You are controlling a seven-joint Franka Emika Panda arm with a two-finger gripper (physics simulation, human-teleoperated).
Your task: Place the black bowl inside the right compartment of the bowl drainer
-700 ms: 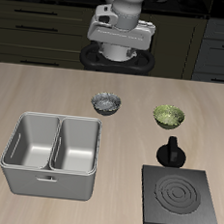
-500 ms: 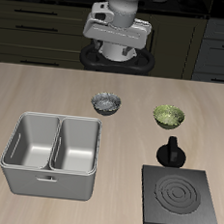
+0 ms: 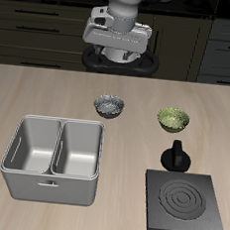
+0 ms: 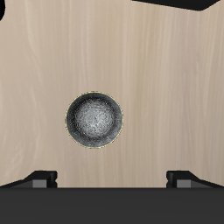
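The black bowl (image 3: 110,108) is small and round with a speckled grey inside, and stands upright on the wooden table just behind the bowl drainer (image 3: 56,122). The drainer is a grey metal tub split by a wall into two deep basins, and both are empty. My gripper (image 3: 117,43) hangs high over the back of the table, well above the bowl and behind it. In the wrist view the black bowl (image 4: 94,121) lies below my gripper (image 4: 112,179). The fingertips (image 4: 39,178) stand wide apart, open, with nothing between them.
A yellow-green bowl (image 3: 172,119) stands on the table beside the black bowl. A flat black stove plate (image 3: 186,204) lies near the front edge, with a small dark knobbed object (image 3: 176,155) just behind it. Dark cabinets line the back.
My gripper has dropped slightly and shifted a little sideways above the table's back. Nothing on the table has moved.
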